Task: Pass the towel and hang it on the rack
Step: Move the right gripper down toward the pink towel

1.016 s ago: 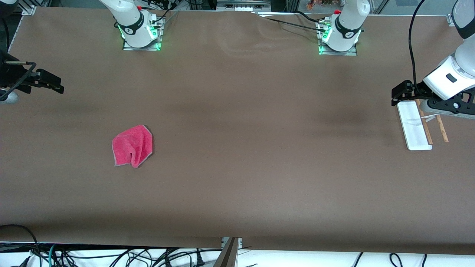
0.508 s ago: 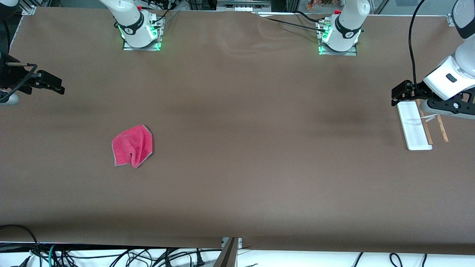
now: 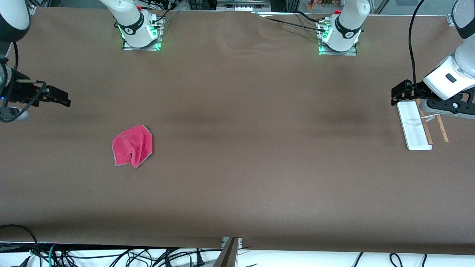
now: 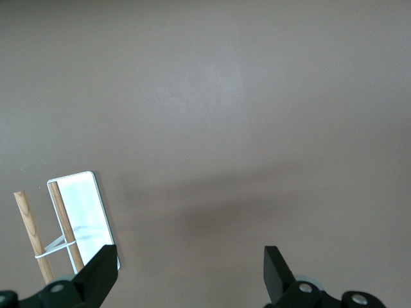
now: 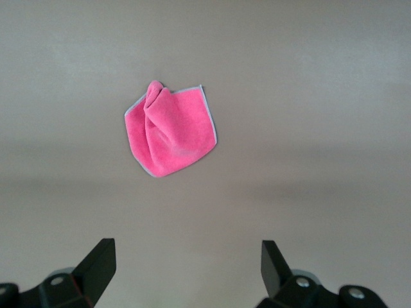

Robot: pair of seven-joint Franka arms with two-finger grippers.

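At the right arm's end of the brown table, the right hand hangs in the air over bare table surface. Its two black fingers stand wide apart and hold nothing.

The small square pink-red fluffy towel with a thin pale stitched edge lies on the table, toward the right arm's end. It is not flat: one part is folded into a ridge, and one corner is bunched together. Nothing touches it. The right wrist view also shows the towel lying alone, well apart from the fingers.

The middle of the table carries no task thing.

At the left arm's end stands the small rack, with a flat white rectangular base and two thin brown wooden rods joined by a white crosspiece. The base lies on the table, and the rods run along the side of the base. The left hand hangs over the end of the rack that is farther from the front camera. Its fingers are spread apart and empty. In the left wrist view the rack appears just beside one fingertip.
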